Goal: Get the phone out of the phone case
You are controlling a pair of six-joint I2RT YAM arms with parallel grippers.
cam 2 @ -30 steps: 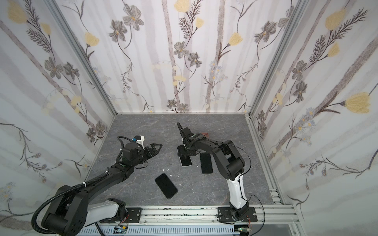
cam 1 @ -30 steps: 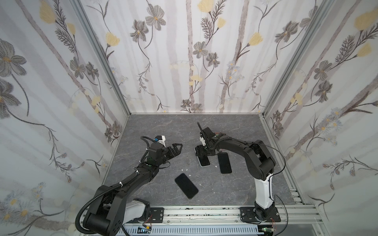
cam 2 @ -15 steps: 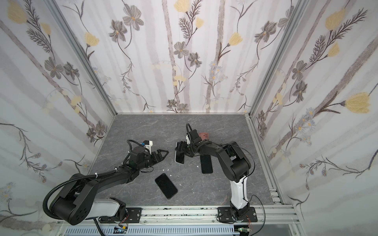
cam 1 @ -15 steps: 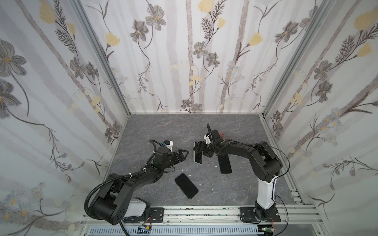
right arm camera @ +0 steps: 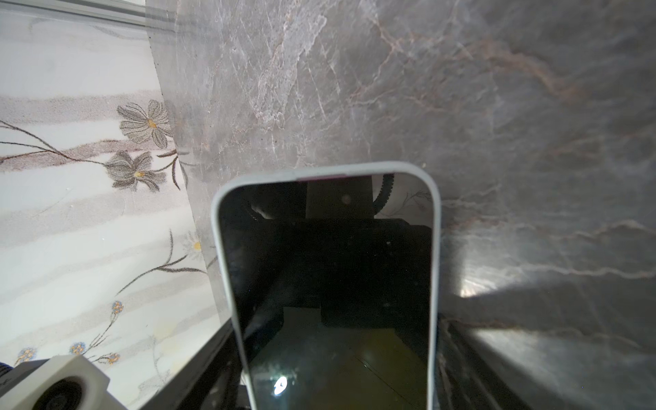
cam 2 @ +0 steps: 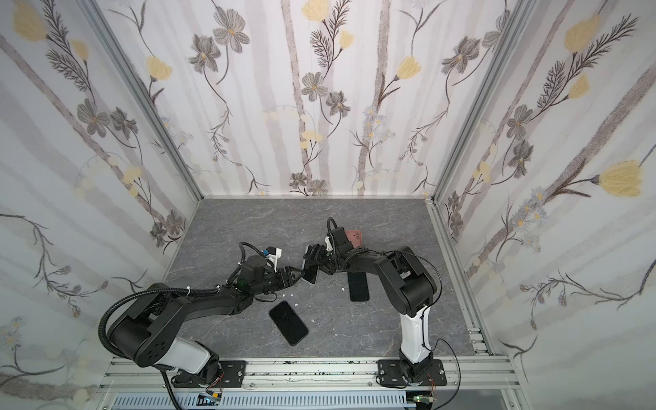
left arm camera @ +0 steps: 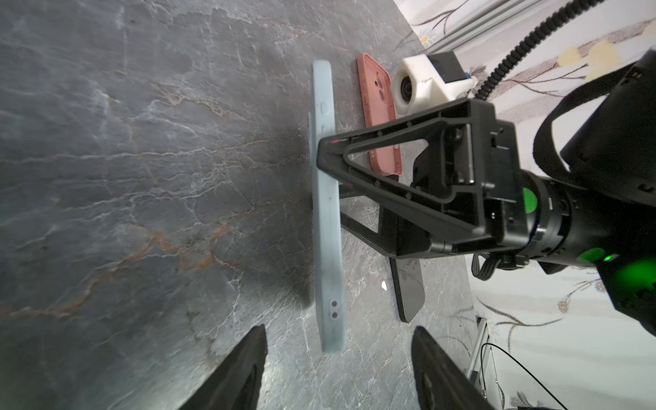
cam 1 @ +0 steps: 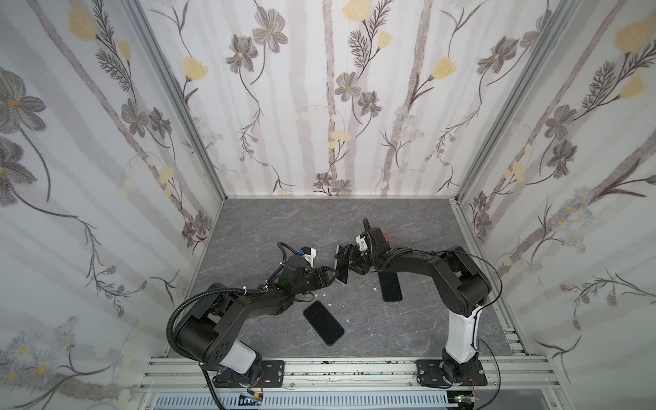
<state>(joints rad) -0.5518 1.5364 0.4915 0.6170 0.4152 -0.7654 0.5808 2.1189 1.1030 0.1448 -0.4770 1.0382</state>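
Observation:
The phone (right arm camera: 330,284), dark screen toward my right gripper, sits in a pale blue-grey phone case (right arm camera: 435,248). My right gripper (right arm camera: 337,324) is shut across the case's long sides and holds it off the table on edge, mid-table in both top views (cam 1: 341,264) (cam 2: 311,269). In the left wrist view the phone case (left arm camera: 326,220) shows edge-on, with the right gripper's fingers (left arm camera: 390,142) clamped round it. My left gripper (left arm camera: 339,330) is open. Its tips stand either side of the case's free end, apart from it (cam 1: 332,275).
A terracotta case (cam 1: 387,235) lies empty behind the right gripper. One bare black phone (cam 1: 389,288) lies under the right arm, and another black phone (cam 1: 323,322) lies nearer the front rail. Small white scraps (cam 1: 328,304) dot the grey table. Walls close in three sides.
The right gripper has lifted the cased phone off the table and swung it left. The left arm has reached right to it, and its jaws have narrowed.

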